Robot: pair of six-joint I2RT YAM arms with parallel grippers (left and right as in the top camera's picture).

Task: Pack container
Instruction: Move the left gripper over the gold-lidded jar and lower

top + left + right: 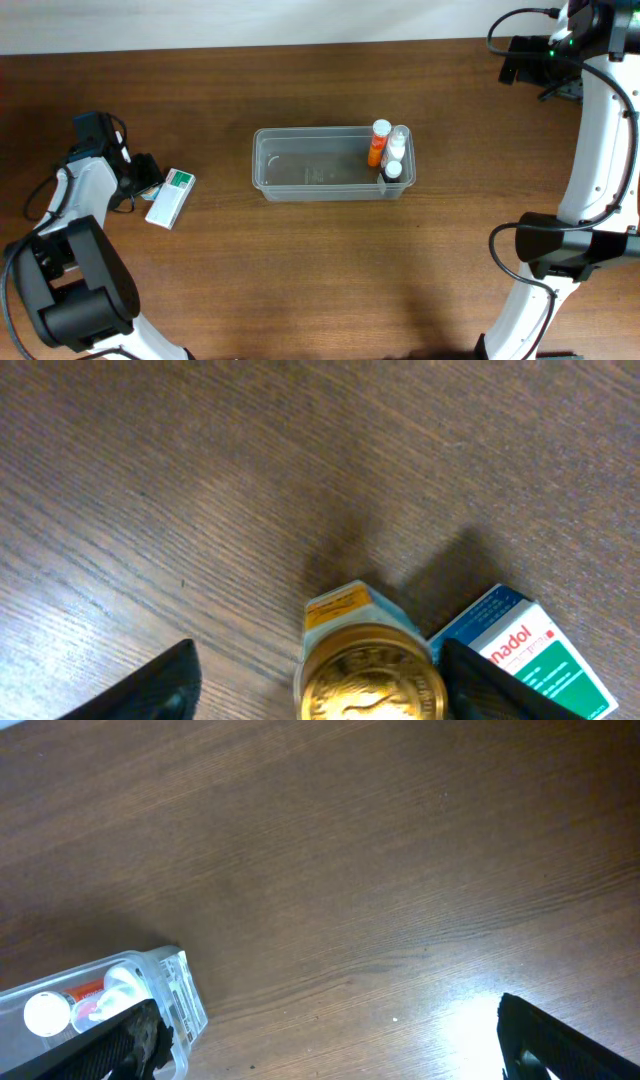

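Note:
The clear container (258, 165) lies at the table's middle. An orange bottle (378, 143) and two white bottles (397, 146) stand at its right end. My left gripper (146, 178) is at the far left, low over the table. In the left wrist view its fingers (320, 695) are open on both sides of a small jar with a gold lid (372, 682), with a gap on the left side. A white-and-green box (170, 197) lies right beside the jar (530, 655). My right gripper (320, 1040) is open and empty, high at the back right (520, 60).
The container's right end with the bottle caps shows at the lower left of the right wrist view (165, 982). Bare wooden table lies between the box and the container. The arm bases stand at the front left and front right.

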